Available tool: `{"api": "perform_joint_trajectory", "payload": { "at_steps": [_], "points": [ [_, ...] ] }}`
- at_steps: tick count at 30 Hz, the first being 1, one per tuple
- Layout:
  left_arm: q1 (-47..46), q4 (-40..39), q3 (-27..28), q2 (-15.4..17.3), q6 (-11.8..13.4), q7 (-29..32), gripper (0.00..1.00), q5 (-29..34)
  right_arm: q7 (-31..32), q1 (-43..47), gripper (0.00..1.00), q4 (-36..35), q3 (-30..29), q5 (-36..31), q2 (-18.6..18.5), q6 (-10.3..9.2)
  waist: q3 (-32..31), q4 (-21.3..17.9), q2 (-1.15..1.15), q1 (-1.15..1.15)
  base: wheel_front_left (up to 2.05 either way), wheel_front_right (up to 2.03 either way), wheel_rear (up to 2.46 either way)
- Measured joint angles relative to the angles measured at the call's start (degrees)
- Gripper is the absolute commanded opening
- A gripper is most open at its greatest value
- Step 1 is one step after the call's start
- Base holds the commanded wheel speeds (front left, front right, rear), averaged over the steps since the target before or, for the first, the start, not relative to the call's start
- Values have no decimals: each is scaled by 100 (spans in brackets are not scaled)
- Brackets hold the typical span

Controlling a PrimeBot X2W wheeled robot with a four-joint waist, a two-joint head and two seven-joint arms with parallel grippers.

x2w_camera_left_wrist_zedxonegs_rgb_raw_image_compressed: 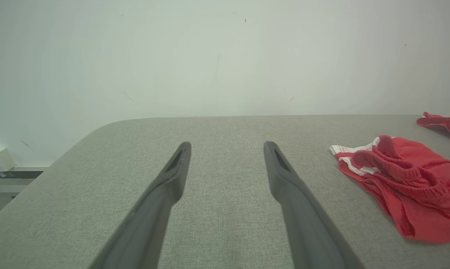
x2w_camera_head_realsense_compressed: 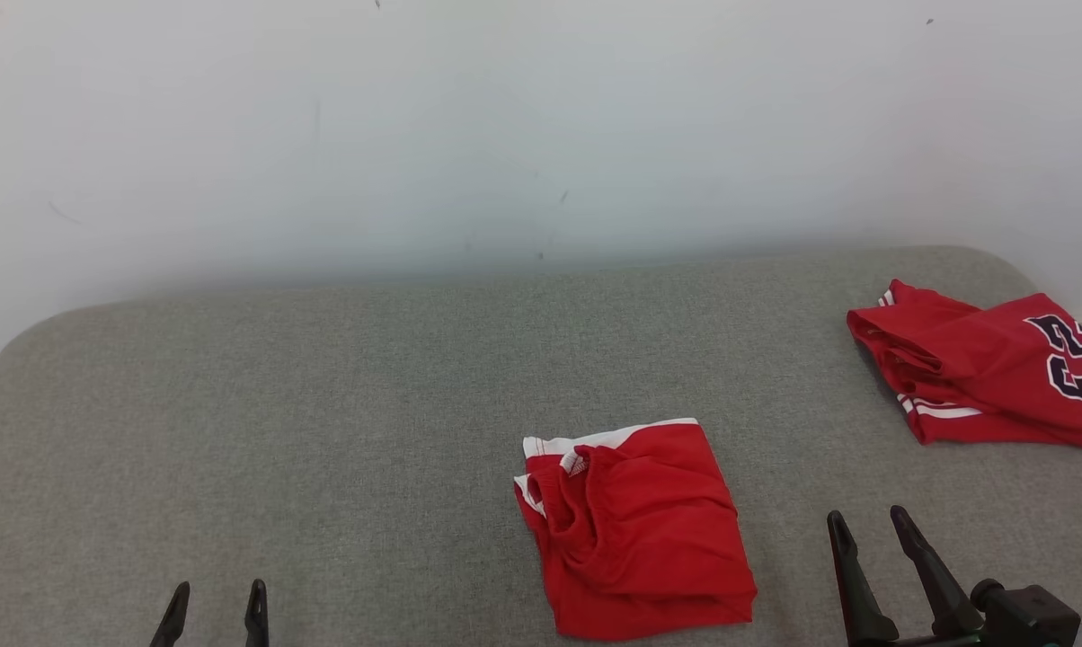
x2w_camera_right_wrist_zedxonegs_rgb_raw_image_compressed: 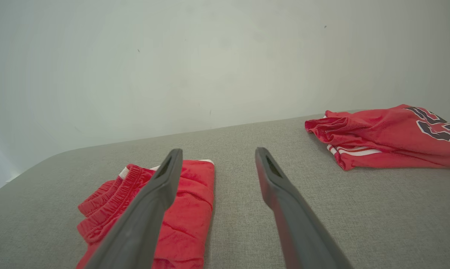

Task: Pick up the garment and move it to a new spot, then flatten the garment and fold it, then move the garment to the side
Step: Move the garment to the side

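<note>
Lying folded, red shorts (x2w_camera_head_realsense_compressed: 635, 530), jersey (x2w_camera_head_realsense_compressed: 972, 373) — seemingly "23"

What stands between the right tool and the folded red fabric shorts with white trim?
Nothing visible. Only bare grey woven surface lies between the open right tool and the folded red fabric shorts; the red numbered jersey sits farther back, off that line.
</note>
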Motion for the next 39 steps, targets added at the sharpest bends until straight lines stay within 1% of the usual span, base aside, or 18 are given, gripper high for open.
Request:
{"api": "perform_joint_trajectory", "payload": {
  "at_steps": [11,14,18,24,29,34,39],
  "points": [
    [1,26,-2,2,-8,0,100,7,0,-19,100,87,-13,-7,44,0,6,17,0,1,0,0,0],
    [-7,27,-29,-9,-8,0,100,15,0,-235,100,205,108,-53,-13,0,26,50,0,1,0,0,0],
    [-43,60,-108,-4,-8,0,100,14,-1,-710,100,538,349,-46,-136,0,68,133,0,1,0,0,0],
    [-159,134,-271,-10,-8,0,100,-2,35,-1557,100,1468,628,15,-254,0,159,332,0,1,0,0,0],
    [-241,229,-437,-2,-8,0,100,-24,135,-2056,100,2485,790,42,-270,0,237,564,0,1,0,0,0],
    [-309,256,-534,-7,-8,0,100,-37,118,-2342,100,3414,951,172,-232,0,304,808,0,1,0,0,0],
    [-412,282,-559,27,-8,0,100,-66,122,-2599,100,4206,1068,319,-92,0,400,997,0,1,0,0,0]
  ]
}}
